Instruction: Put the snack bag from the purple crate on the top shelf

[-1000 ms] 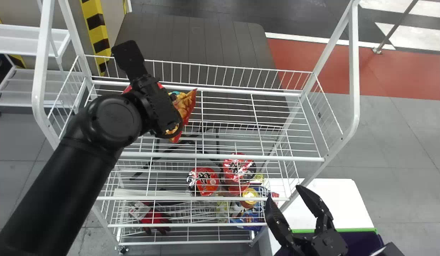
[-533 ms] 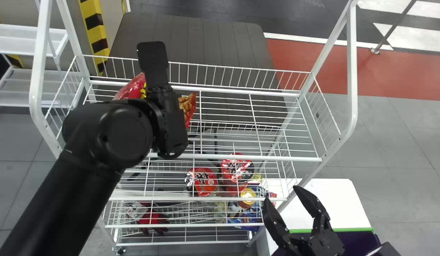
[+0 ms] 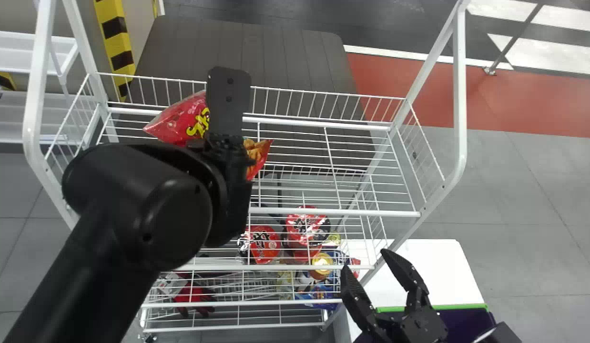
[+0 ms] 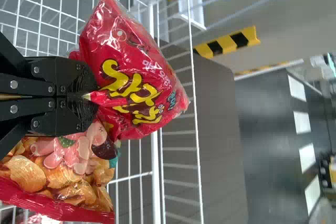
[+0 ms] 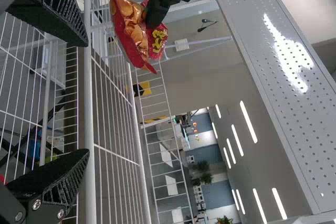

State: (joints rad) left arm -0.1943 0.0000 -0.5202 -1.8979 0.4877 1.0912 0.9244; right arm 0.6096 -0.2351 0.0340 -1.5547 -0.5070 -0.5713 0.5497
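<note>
My left gripper (image 3: pixel 228 143) is over the left part of the top shelf (image 3: pixel 323 211) in the head view, with the red snack bag (image 3: pixel 180 119) showing on both sides of it. In the left wrist view, the left gripper (image 4: pixel 94 96) is shut on the middle of the snack bag (image 4: pixel 136 77), pinching it. My right gripper (image 3: pixel 366 269) stays parked at the rack's lower right, near the purple crate (image 3: pixel 471 321), and the right wrist view has that gripper (image 5: pixel 84 98) open with nothing between its fingers.
White wire rims and upright posts (image 3: pixel 459 109) frame the rack. Red-lidded cups (image 3: pixel 264 243) and other packages are on a lower level, red gloves (image 3: pixel 192 295) farther down. A white table (image 3: pixel 428 271) stands at the right.
My left gripper has moved right over the top shelf and turned, carrying the snack bag, more of which now shows. The right gripper has kept its pose while the head view shifted slightly.
</note>
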